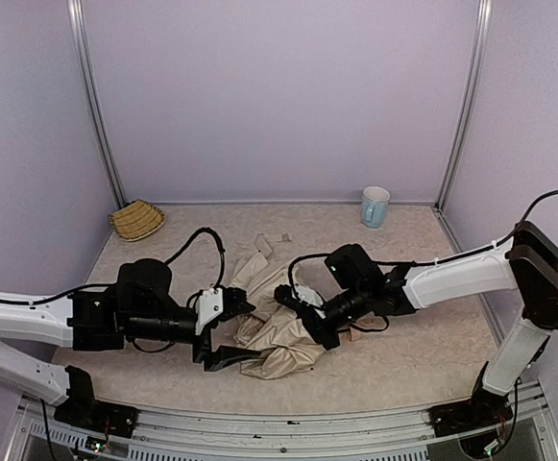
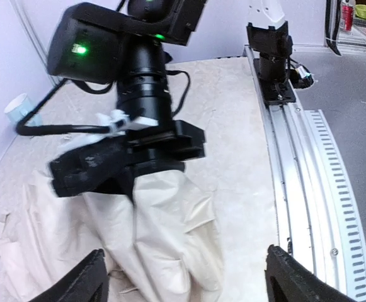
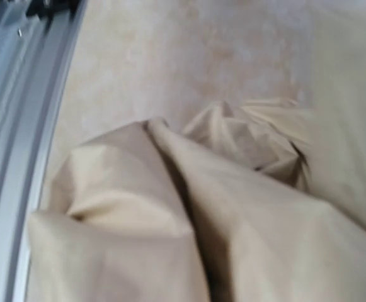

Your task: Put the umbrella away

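The umbrella [image 1: 277, 338] lies as a crumpled heap of cream-beige fabric in the middle of the table; its shaft is hidden, but a bit of the handle shows under my right gripper. My left gripper [image 1: 229, 333] is open at the heap's left side. In the left wrist view its black fingertips [image 2: 87, 282] stand wide apart, with a fold of the umbrella [image 2: 164, 233] between them, untouched. My right gripper [image 1: 303, 315] comes in from the right, shut, with its jaws buried in the top of the fabric. In the right wrist view the umbrella [image 3: 170, 214] fills the lower and right part of the frame and hides the fingers.
A woven straw basket [image 1: 136, 219] sits at the back left corner. A pale blue mug [image 1: 375, 206] stands at the back right. Small scraps [image 1: 280, 238] lie behind the heap. The metal rail [image 2: 308, 189] runs along the table's near edge.
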Controlling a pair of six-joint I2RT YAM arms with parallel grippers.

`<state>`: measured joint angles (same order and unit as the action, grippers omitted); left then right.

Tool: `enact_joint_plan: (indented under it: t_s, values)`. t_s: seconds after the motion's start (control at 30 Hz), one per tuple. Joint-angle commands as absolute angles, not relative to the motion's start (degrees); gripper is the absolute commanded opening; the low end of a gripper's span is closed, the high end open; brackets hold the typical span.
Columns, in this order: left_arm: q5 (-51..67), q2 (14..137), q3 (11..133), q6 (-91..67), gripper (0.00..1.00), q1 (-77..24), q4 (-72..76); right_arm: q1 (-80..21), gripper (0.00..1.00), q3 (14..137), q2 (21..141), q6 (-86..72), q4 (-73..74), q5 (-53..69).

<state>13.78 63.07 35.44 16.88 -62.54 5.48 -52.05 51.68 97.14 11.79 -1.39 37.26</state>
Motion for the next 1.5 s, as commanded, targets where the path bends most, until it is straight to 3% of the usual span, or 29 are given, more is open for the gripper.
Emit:
enact_joint_plan:
  t_s: [0.0,0.13,0.2,0.33,0.4,0.53,0.67,0.77,0.87,1.0,1.23,1.47]
  values:
    - [0.42,68.15,32.9,19.43,0.76,-68.49,14.27,-51.61,0.0,54.49,95.22,9.25,-0.38,38.79]
    - [-9.49,75.17,35.12,22.97,0.56,-69.82,16.26,-51.68,0.01,54.91,95.15,8.69,0.0,39.32]
    - [-13.08,77.92,35.77,23.78,0.41,-69.67,18.5,-51.65,0.03,54.8,94.68,8.6,-0.05,39.93]
    - [-8.05,80.72,37.26,22.95,0.27,-68.9,18.01,-51.67,0.09,54.75,93.37,8.72,0.85,39.33]
    - [-7.35,81.76,37.58,21.49,0.02,-68.54,17.37,-51.68,0.23,55.16,91.81,8.93,2.54,38.37]
    - [-3.32,80.38,36.32,19.21,0.0,-67.41,16.67,-51.32,0.5,58.15,87.6,13.53,14.57,35.66]
    - [-0.08,77.93,33.95,17.69,0.0,-66.15,18.18,-47.9,0.6,58.69,83.84,16.84,20.59,33.27]
    - [1.56,76.74,33.24,16.84,0.0,-65.46,19.27,-44.37,0.62,60.48,84.92,14.39,14.63,34.52]
    - [3.74,75.84,33.67,16.54,0.0,-64.73,19.9,-43.08,0.6,66.45,91.57,10.64,8.37,31.75]
    - [6.08,75.39,35.33,16.0,0.0,-62.12,20.97,-42.89,0.48,74.67,104.71,12.57,9.86,28.41]
    - [14.36,80.99,38.52,10.73,0.0,-51.02,26.44,-42.89,0.33,82.37,121.99,14.34,13.2,39.11]
    - [17.11,94.87,45.39,8.23,0.0,-44.12,22.55,-42.59,0.24,81.33,127.19,13.86,10.59,45.42]
